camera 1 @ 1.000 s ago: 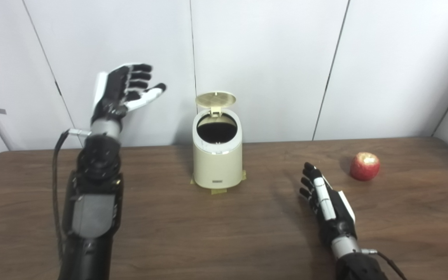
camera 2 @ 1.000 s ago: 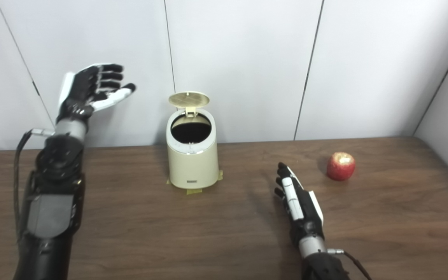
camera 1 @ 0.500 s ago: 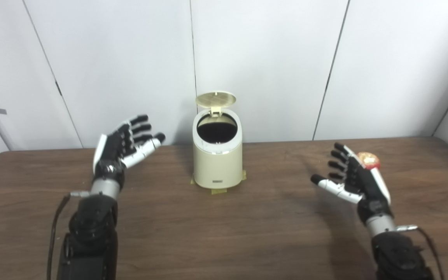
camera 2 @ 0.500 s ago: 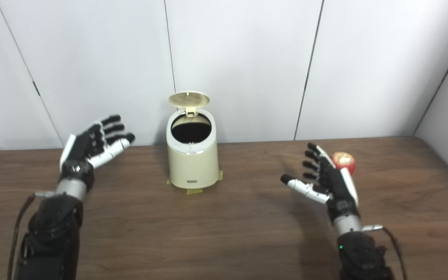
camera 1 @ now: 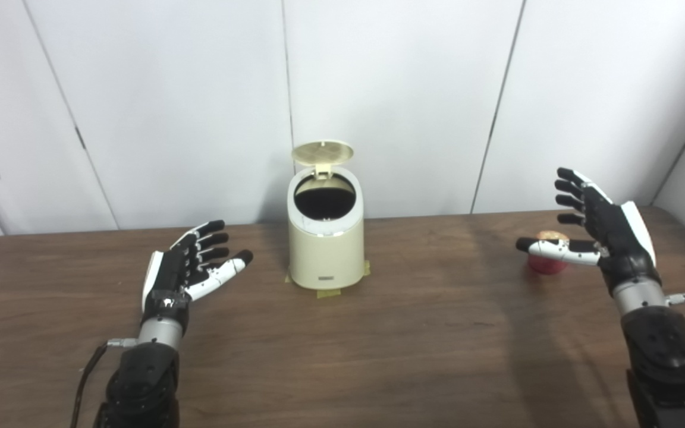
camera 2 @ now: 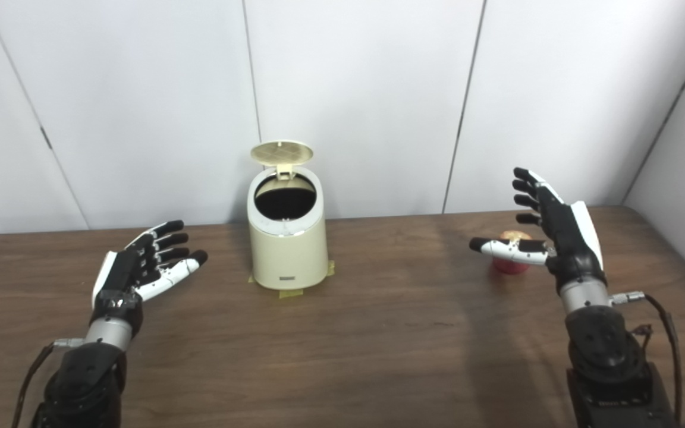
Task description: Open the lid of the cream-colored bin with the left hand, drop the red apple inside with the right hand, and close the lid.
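red apple [camera 1: 547,261] on the desk [camera 1: 414,345] looks firm, smooth, light; right hand [camera 1: 601,229] hovers spread and empty above it; best cupped around its sides; left hand [camera 1: 191,270] idle, unclenched.

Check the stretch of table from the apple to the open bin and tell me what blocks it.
Nothing visible does. The table between the red apple and the cream-colored bin is bare, and the lid stands open.

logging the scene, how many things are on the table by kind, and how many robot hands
bin with lid open: 1
red apple: 1
robot hands: 2, left hand and right hand, both open
total: 4
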